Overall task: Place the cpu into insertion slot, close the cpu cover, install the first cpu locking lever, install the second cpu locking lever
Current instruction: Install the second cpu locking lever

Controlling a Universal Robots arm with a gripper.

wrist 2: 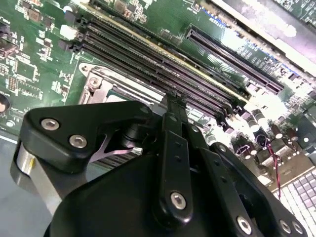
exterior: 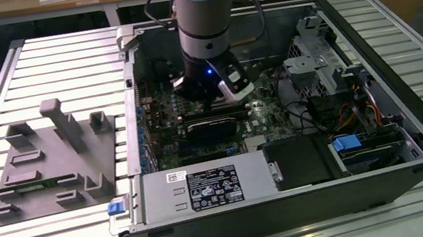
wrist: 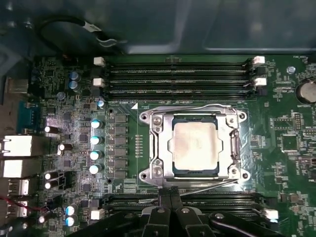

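Note:
In the first wrist view the cpu (wrist: 195,146), a pale silvery square, lies in the insertion slot (wrist: 146,118) on the green board. The cpu cover (wrist: 159,148), a silvery frame, lies flat around it, and the chip's face shows through its window. A thin wire locking lever (wrist: 210,184) runs slightly slanted along the socket's side nearest my gripper (wrist: 171,198). The black fingers are pressed together just beside that lever's end; I cannot tell whether they touch it. In the second wrist view the gripper (wrist 2: 174,101) is shut over the socket's edge, with the cpu (wrist 2: 117,95) partly hidden behind it.
Long black memory slots (wrist: 177,74) flank the socket on both sides. In the exterior view the arm reaches down into the open black computer case (exterior: 414,146), with a black heatsink block (exterior: 209,130) close to the gripper (exterior: 211,101). A grey fixture plate (exterior: 51,159) lies at the exterior view's left.

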